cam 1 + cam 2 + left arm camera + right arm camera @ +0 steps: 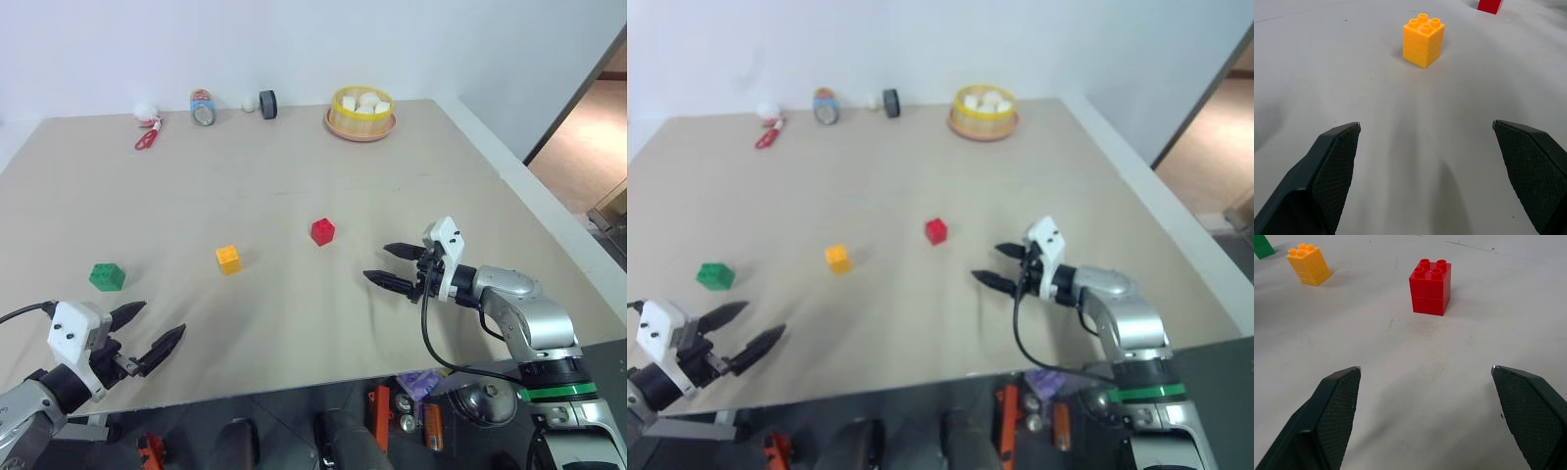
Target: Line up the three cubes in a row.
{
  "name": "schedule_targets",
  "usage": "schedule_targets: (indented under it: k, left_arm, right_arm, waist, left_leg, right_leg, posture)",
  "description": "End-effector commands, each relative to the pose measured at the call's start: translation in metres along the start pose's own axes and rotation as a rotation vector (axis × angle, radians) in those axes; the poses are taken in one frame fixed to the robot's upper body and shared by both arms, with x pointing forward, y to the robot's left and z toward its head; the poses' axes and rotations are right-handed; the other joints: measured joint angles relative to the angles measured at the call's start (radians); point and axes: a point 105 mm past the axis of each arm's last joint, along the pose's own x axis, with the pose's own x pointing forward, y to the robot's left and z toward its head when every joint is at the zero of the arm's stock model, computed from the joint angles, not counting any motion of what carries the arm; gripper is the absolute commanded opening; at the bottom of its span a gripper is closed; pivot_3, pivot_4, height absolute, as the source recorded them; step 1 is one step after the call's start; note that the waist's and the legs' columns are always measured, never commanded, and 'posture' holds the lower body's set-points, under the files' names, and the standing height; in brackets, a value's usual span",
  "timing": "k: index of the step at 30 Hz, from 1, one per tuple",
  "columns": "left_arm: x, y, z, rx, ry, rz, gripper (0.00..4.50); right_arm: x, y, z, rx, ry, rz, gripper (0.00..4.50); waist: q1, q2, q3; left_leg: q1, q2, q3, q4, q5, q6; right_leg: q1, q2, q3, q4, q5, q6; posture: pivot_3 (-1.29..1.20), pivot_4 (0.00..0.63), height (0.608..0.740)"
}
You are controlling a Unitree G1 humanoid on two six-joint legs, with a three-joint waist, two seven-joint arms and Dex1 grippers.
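Note:
Three studded cubes stand apart on the beige table (294, 186): a green cube (107, 277) at the left, a yellow-orange cube (228, 258) in the middle and a red cube (322, 231) right of it, forming a loose rising diagonal. My left gripper (152, 331) hovers open near the front left edge, below the green cube, pointing toward the yellow-orange cube (1423, 40). My right gripper (392, 267) is open to the right of the red cube (1431, 286), aimed at it, with nothing between its fingers.
Along the far edge stand a yellow basket (361, 114) with white lumps, a black roll (268, 104), a small tin (203, 108), a white ball (146, 110) and red scissors (146, 138). The table's right edge (529, 196) runs close to my right arm.

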Motion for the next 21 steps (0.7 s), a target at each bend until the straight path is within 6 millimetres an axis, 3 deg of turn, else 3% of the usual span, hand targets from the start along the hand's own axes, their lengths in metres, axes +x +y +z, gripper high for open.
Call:
schedule_targets:
  k: [1,7,13,21]
  left_arm:
    - [0.001,-0.003,0.013,0.032,-0.048,-0.046,4.50]
    - [0.023,-0.022,0.048,0.108,-0.169,-0.245,4.50]
    - [0.052,-0.048,0.070,0.182,-0.220,-0.428,4.50]
    - [0.075,-0.063,0.078,0.200,-0.249,-0.513,4.50]
  right_arm:
    - [-0.005,-0.004,0.013,-0.051,-0.036,-0.043,4.42]
    - [0.019,-0.015,0.015,-0.091,-0.020,-0.179,4.42]
    - [0.040,-0.026,0.015,-0.164,0.016,-0.241,4.42]
    - [0.069,-0.003,0.013,-0.193,0.002,-0.174,4.42]
  waist:
    - [0.000,0.000,0.000]
    - [0.001,-0.001,-0.001]
    - [0.001,-0.001,-0.001]
    - [-0.002,-0.001,-0.001]
  left_leg:
    - [0.000,0.000,0.000,0.000,0.000,0.000]
    - [0.000,0.000,-0.001,0.000,0.000,0.000]
    - [0.000,0.000,0.002,0.000,0.000,0.000]
    - [0.000,0.000,0.003,-0.001,0.000,0.000]
  right_leg:
    - [0.000,0.000,0.000,0.000,0.000,0.000]
    - [0.000,0.000,0.000,0.000,0.001,0.000]
    - [0.000,0.000,0.002,0.000,0.002,0.002]
    - [0.000,0.001,0.004,0.001,0.005,0.008]
  posture:
    - [0.00,0.150,0.740]
    - [0.00,0.150,0.740]
    - [0.00,0.150,0.740]
    - [0.00,0.150,0.740]
